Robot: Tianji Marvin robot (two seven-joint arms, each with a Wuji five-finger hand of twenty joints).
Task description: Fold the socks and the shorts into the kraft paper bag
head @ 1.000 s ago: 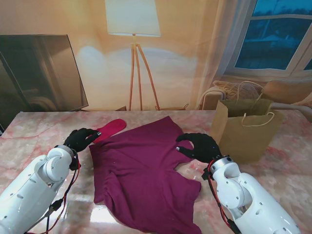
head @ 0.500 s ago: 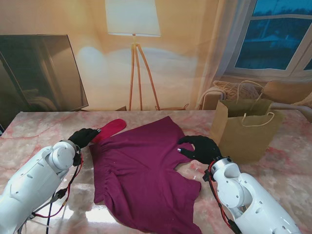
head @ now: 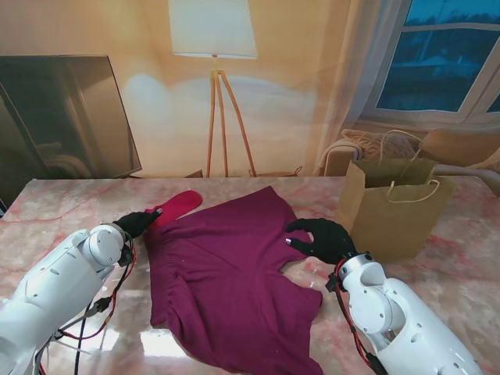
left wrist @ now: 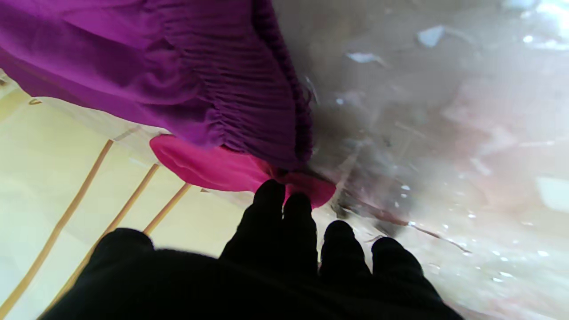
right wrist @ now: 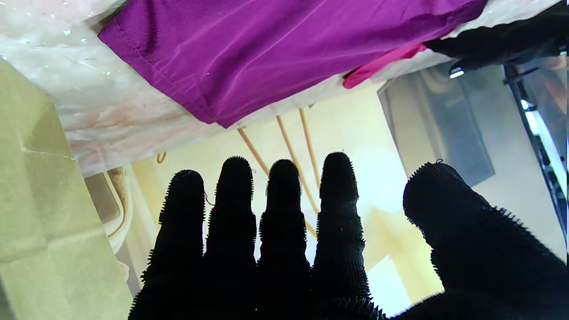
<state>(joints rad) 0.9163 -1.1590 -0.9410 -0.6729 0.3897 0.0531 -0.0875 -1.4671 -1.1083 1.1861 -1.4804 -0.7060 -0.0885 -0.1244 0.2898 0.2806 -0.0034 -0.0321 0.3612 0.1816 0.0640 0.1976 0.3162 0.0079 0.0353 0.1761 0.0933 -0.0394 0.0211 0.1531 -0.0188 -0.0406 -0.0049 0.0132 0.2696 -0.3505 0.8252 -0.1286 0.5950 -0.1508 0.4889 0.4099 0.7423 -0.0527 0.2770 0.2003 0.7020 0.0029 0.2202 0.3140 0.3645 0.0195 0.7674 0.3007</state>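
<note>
On the marble table (head: 55, 205) our shorts (head: 226, 273) lie spread beside the kraft paper bag (head: 394, 215). Our left hand (head: 137, 223) reaches the red sock (head: 178, 206), fingers apart, grip unclear. Our right hand (head: 324, 238) hovers, fingers apart, empty

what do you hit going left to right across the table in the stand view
left hand → red sock → purple shorts → right hand → kraft paper bag
</note>
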